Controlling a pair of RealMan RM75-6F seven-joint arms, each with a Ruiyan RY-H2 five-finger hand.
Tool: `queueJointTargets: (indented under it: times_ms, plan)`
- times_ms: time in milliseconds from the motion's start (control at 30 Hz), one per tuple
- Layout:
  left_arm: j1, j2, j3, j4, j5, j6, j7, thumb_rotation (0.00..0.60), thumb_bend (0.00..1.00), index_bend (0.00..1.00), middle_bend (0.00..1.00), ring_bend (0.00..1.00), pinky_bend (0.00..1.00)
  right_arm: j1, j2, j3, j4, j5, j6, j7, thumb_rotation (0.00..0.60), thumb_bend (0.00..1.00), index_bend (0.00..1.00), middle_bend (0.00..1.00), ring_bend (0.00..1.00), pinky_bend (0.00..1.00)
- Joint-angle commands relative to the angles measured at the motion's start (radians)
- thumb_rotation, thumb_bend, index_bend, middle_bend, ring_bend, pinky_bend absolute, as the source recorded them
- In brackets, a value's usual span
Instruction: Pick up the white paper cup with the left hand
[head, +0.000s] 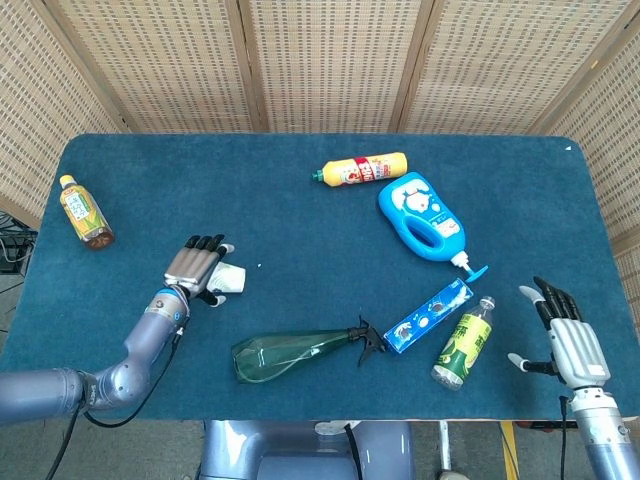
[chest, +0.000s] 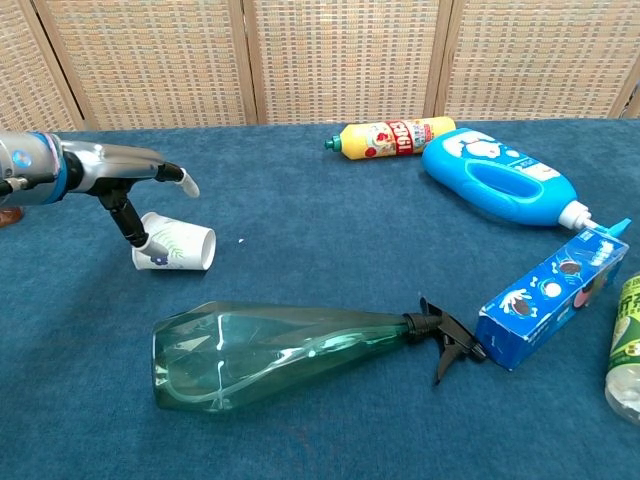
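Fingers of the left hand (head: 196, 268) are spread flat above the white paper cup (chest: 177, 247), with the thumb reaching down beside its base; nothing is gripped. The cup is laid on its side on the blue table (head: 300, 220), near the green spray bottle (chest: 280, 350). The right hand (head: 572, 345) is held with fingers apart at the table's near edge. Woven screens (head: 320, 60) are seen behind.
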Motion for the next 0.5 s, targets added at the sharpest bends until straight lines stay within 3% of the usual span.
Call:
queueJointTargets:
  times_ms: [33,233,500]
  plan:
    - [-0.032,-0.019,0.01,0.002,-0.042,0.021,0.027,0.514,0.24,0.14,0.0,0.0,0.0,0.0,0.0,0.0,0.001,0.0,-0.001,0.002,0.6,0.08,0.0,0.0,0.0,0.0]
    - [-0.087,-0.103,0.049,0.065,-0.087,0.088,0.128,0.519,0.25,0.19,0.0,0.0,0.0,-0.001,0.004,0.001,0.001,-0.002,0.002,0.014,0.6,0.08,0.0,0.0,0.0,0.0]
    - [-0.092,-0.153,0.058,0.096,-0.06,0.127,0.149,0.53,0.25,0.26,0.0,0.0,0.0,-0.001,0.006,0.003,0.005,0.002,-0.001,0.028,0.6,0.08,0.0,0.0,0.0,0.0]
